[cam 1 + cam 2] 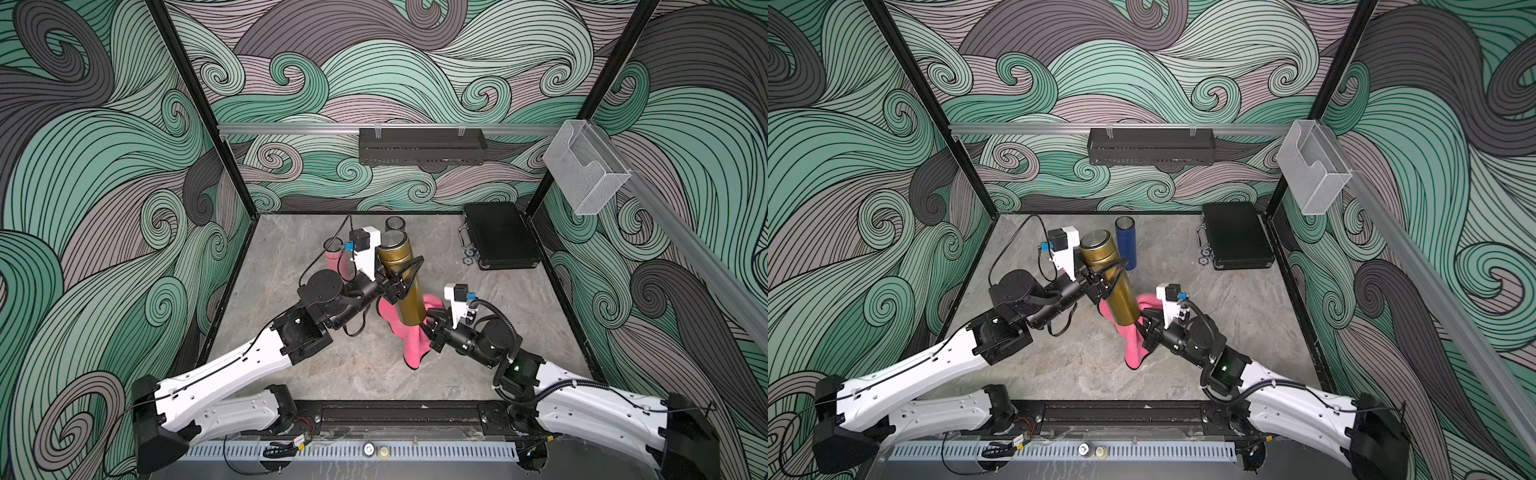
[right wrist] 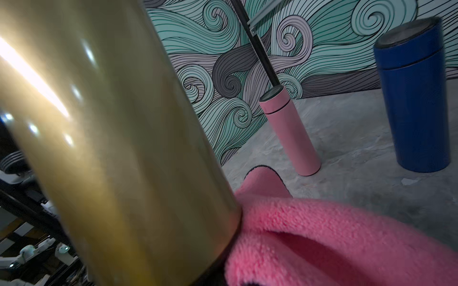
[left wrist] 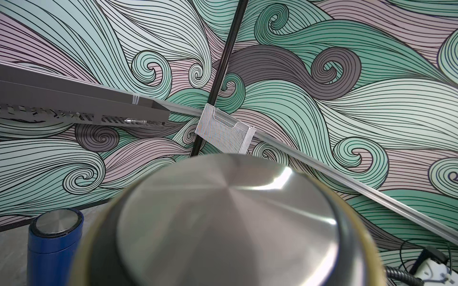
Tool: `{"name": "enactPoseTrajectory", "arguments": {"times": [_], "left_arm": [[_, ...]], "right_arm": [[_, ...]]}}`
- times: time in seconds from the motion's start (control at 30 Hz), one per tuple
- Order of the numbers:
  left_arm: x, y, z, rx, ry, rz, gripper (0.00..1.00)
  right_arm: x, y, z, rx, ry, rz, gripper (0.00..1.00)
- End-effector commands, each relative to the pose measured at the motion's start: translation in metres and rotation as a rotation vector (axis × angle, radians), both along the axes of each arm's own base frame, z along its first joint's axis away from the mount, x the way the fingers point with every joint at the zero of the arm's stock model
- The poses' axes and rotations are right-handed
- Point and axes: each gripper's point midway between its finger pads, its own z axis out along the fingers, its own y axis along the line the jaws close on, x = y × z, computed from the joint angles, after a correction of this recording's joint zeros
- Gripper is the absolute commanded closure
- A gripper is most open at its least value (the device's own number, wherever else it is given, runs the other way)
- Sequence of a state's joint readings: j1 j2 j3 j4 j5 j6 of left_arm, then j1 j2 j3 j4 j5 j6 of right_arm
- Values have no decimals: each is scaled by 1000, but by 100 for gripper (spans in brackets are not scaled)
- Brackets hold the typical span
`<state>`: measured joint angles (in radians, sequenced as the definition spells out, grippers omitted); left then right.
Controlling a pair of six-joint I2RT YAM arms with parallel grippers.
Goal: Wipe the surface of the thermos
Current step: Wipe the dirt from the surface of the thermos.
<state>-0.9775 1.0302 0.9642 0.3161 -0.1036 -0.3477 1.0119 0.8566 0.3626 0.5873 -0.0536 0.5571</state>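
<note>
Grey table [image 1: 353, 374] carried the whole setup; all positions below are given relative to the gold thermos [image 1: 405, 286].

- Black case [image 1: 500, 235]: well apart from the gold thermos, toward the back wall on the robot's right. Judged irrelevant to the wipe.
- Gold thermos itself: near the table's middle, tilted, lid end leaning toward the back wall. Its base was held well clear of the table, with cloth hanging below it.
- Pink cloth [image 1: 413, 345]: bunched against the gold thermos's bottom edge, tail trailing from there toward the robot. The right wrist view showed the cloth touching the rim of the base.
- Blue thermos [image 1: 1126, 243]: upright just behind the gold thermos. Pink thermos [image 1: 333, 257]: upright behind it, on the robot's left. Both were apart from it.
- Left gripper [image 1: 403, 272]: jaws closed around the gold thermos's upper body, probably to steady it so the cloth could push without shifting it.
- Right gripper [image 1: 431, 326]: pinched fully on the pink cloth, beside the gold thermos's base.

Judgement: wiping was at the lowest band, with the upper body left to do.
</note>
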Motion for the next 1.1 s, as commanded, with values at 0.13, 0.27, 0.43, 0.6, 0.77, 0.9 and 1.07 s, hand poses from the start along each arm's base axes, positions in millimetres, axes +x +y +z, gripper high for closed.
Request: {"name": "enactPoseTrajectory", "arguments": {"times": [0.13,0.27,0.43,0.6,0.77,0.9,1.07], "left_arm": [[-3,-1,7,1,-60,-5,100],[-7,1,6,-6,-59,-17,100],[-10,-2,8,-17,-57,-43,100],[-8,-6,8,-9,-56,-47,100],[-10,-3,8,-6,-61,-45,100],[-12,-2,9,-14,-60,-55,100],[-15,-3,11,-19,-60,-70,100]], "right_arm": [[-18,-9,79,202,-136,20,100],[-1,-34,65,168,-107,-100,100],[-5,-11,61,169,-83,-6,100],[-33,32,80,134,-132,123,100],[-19,15,83,117,-136,21,100],[4,-6,64,102,-77,-72,100],[11,12,41,79,-7,-25,100]]}}
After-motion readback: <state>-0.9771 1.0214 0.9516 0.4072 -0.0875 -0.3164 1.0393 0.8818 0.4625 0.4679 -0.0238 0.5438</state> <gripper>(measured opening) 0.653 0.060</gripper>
